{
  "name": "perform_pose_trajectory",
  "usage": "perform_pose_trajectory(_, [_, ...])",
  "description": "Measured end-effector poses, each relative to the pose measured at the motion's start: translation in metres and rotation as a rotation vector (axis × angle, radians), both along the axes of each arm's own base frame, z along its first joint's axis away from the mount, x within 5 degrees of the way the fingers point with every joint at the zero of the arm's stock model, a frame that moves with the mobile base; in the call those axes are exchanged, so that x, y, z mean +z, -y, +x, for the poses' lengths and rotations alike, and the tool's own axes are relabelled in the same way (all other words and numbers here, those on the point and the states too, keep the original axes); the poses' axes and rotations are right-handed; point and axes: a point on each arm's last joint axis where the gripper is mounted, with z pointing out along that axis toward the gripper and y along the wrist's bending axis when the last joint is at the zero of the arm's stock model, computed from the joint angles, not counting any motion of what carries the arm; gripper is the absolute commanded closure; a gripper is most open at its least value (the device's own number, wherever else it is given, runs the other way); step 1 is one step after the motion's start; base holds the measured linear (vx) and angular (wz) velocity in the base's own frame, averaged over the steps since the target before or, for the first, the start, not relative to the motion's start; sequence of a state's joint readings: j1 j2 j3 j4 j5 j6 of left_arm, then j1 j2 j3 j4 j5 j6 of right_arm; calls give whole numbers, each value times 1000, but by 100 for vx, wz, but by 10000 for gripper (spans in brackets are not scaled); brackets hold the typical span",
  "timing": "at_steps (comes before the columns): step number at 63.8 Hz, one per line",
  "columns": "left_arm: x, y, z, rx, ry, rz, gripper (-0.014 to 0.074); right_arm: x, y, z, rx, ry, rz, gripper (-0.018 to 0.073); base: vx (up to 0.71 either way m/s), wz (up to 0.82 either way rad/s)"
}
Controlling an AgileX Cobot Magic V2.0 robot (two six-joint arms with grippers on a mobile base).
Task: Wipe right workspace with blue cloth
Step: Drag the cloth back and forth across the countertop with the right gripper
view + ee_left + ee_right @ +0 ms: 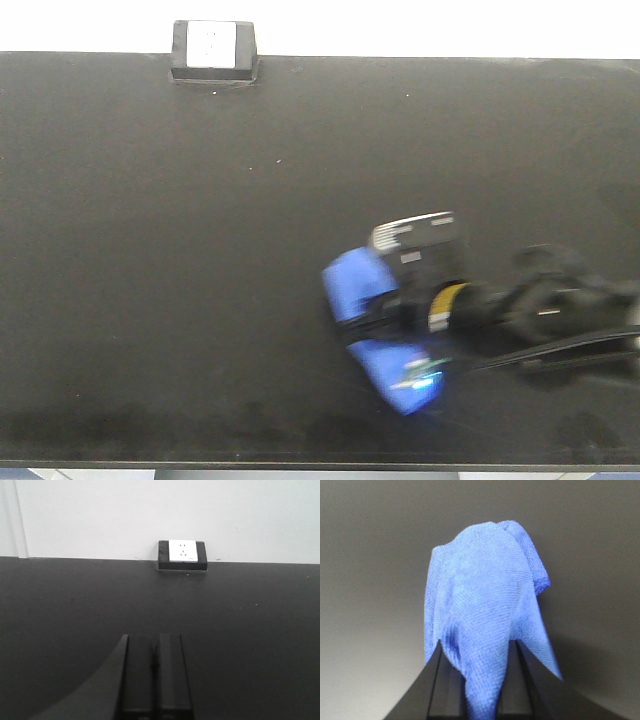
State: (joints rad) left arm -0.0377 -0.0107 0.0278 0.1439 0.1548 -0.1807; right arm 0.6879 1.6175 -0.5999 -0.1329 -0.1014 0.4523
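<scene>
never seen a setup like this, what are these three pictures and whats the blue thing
It is a two-armed robot, seen by three cameras. The front-facing view looks down on a black benchtop with a small socket box at its far edge. The right gripper reaches in from the right, clamped on a blue cloth for wiping. The right wrist camera looks along that gripper, showing the cloth bunched between its fingers. The left wrist camera shows the left gripper, shut and empty, facing the socket box.
</scene>
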Motion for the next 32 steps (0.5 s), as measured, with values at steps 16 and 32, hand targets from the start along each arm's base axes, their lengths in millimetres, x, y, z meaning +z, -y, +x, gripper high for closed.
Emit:
perform_pose_trajectory(16, [0, 0, 0, 0, 0, 0, 602, -9, -19, 8, 1, -39, -6, 559, 0, 0])
perform_pose_trajectory(32, [0, 0, 0, 0, 0, 0, 602, -15, 57, 49, -275, -121, -83, 559, 0, 0])
